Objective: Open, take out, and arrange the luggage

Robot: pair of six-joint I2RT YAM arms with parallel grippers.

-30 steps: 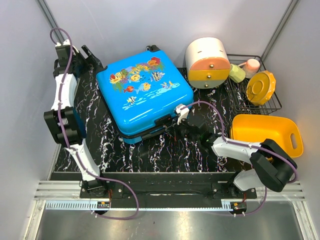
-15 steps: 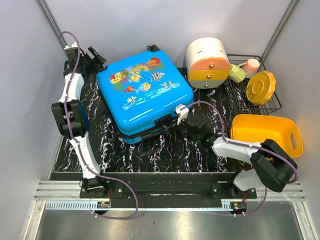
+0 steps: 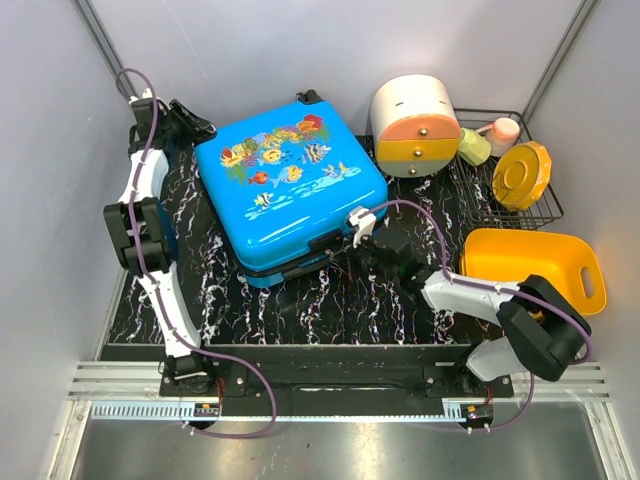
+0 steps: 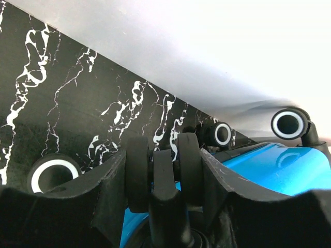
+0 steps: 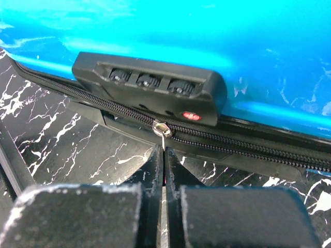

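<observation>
Right wrist view: luggage [image 5: 207, 31] looks stiff, slick and bulky, best worked by its zip pull [image 5: 163, 129], pinched in the right gripper [image 5: 163, 154]; left gripper [image 4: 163, 161] clamps a wheel [image 4: 189, 165].

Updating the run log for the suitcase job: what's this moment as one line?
luggage: closed, lying flat | left claw: clamped on wheel | right claw: shut on zipper pull

We identify a robotics lab test cell: plain grey panels [image 3: 330, 50] enclose a black marble-patterned table [image 3: 300, 305], and the cabled left arm [image 3: 140, 190] and right arm [image 3: 480, 295] are bolted beside an aluminium rail [image 3: 110, 380].
</observation>
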